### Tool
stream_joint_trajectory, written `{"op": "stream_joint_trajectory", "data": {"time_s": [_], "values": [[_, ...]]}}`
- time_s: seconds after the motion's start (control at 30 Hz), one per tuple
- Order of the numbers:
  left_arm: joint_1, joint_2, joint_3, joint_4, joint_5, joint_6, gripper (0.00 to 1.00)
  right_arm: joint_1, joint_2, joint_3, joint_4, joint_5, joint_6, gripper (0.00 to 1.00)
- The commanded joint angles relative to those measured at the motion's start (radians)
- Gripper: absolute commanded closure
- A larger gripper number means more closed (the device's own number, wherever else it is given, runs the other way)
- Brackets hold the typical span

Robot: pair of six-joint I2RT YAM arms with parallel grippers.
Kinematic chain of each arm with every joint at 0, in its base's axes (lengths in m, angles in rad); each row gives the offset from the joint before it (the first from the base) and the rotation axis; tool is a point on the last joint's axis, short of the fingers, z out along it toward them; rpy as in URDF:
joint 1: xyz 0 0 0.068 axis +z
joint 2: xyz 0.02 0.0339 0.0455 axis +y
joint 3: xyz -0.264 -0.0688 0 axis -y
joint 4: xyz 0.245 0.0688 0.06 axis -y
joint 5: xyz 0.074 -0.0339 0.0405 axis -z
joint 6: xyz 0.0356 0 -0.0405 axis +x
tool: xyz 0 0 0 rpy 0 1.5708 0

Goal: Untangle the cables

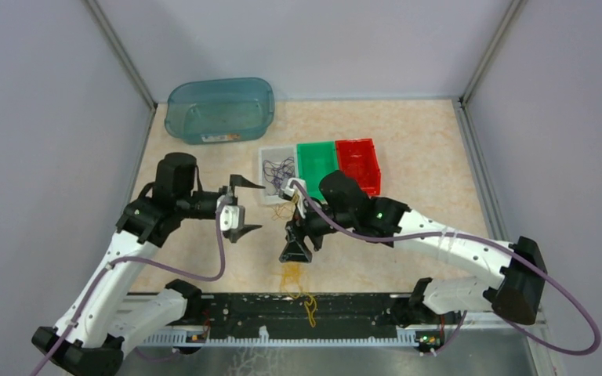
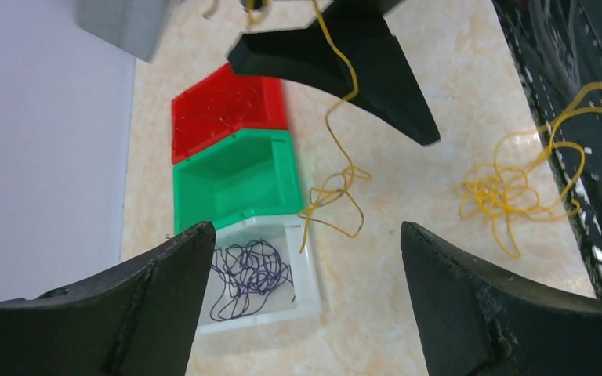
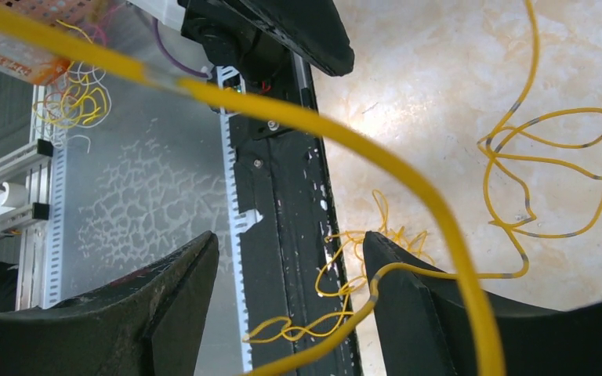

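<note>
A yellow-orange cable [image 2: 337, 157] hangs from my right gripper [image 1: 302, 239] down to the table. In the right wrist view it [image 3: 407, 168] lies across one finger [image 3: 423, 313] of the wide-open right gripper [image 3: 290, 258], not pinched. More yellow cable lies in a clump [image 1: 290, 274] and trails over the black rail [image 1: 310, 309]. A dark purple cable clump [image 2: 247, 270] lies in the white bin [image 1: 269, 192]. My left gripper [image 1: 243, 207] is open and empty, left of the right gripper; in its wrist view [image 2: 306, 243] it faces the bins. I cannot make out a red cable.
A green bin [image 1: 317, 160] and a red bin [image 1: 358, 160] stand in a row with the white bin. A teal tub [image 1: 219, 110] sits at the back left. The black rail [image 1: 360, 321] runs along the table's near edge.
</note>
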Motion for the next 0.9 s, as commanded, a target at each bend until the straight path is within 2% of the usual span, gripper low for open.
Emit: {"op": "stream_joint_trajectory", "data": {"time_s": [0.0, 0.2, 0.33, 0.4, 0.63, 0.87], "values": [[-0.005, -0.016, 0.026, 0.216, 0.076, -0.318, 0.09, -0.008, 0.007, 0.072, 0.002, -0.019, -0.036, 0.32], [-0.008, -0.015, 0.003, 0.497, 0.158, -0.753, 0.23, -0.008, 0.034, 0.107, 0.027, -0.026, -0.021, 0.32], [-0.011, -0.017, 0.022, 0.588, 0.202, -0.918, 0.41, -0.008, 0.046, 0.115, 0.026, 0.000, -0.031, 0.32], [-0.015, -0.018, 0.032, 0.601, 0.210, -0.955, 0.45, -0.008, 0.055, 0.122, 0.021, 0.018, -0.037, 0.32], [-0.024, -0.021, 0.018, 0.546, 0.231, -0.944, 0.47, -0.008, 0.082, 0.147, 0.047, 0.039, -0.035, 0.33], [-0.028, -0.024, -0.005, 0.593, 0.160, -0.993, 0.61, -0.008, 0.110, 0.157, 0.076, 0.067, -0.027, 0.33]]}}
